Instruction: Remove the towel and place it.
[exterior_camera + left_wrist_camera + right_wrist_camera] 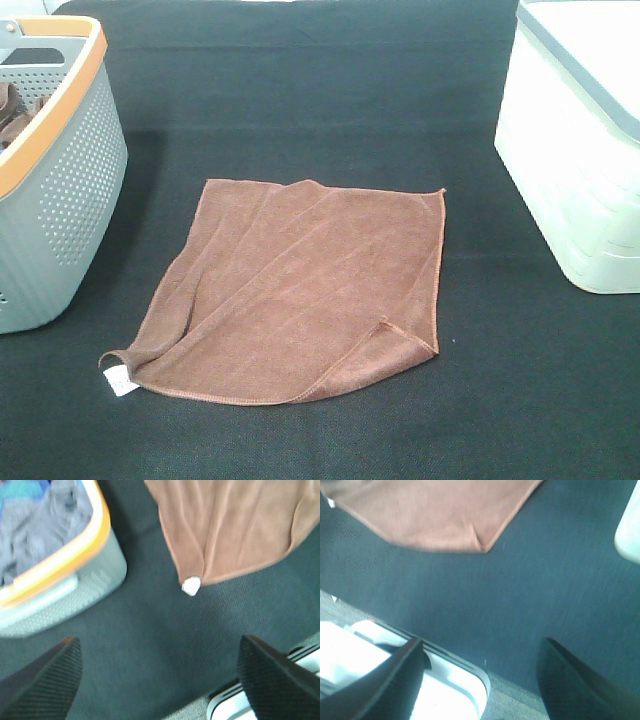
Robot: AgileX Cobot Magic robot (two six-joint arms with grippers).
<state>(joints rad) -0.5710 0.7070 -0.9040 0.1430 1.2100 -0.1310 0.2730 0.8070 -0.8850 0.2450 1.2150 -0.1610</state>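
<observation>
The rust-brown towel [300, 290] lies spread almost flat on the black table, its near right corner folded over and its small white tag [119, 381] at the near left corner. It also shows in the left wrist view [235, 525] with the tag [191, 586], and in the right wrist view [440, 510]. My left gripper [160, 680] is open and empty above the dark cloth, apart from the towel. My right gripper [480, 680] is open and empty too, off the towel's corner. Neither gripper shows in the exterior high view.
A grey perforated basket [70, 190] with an orange rim stands at the left, bunched cloths inside; it shows in the left wrist view [75, 575]. A white lidded bin [580, 150] stands at the right. White robot base parts [380, 680] lie by the table's near edge.
</observation>
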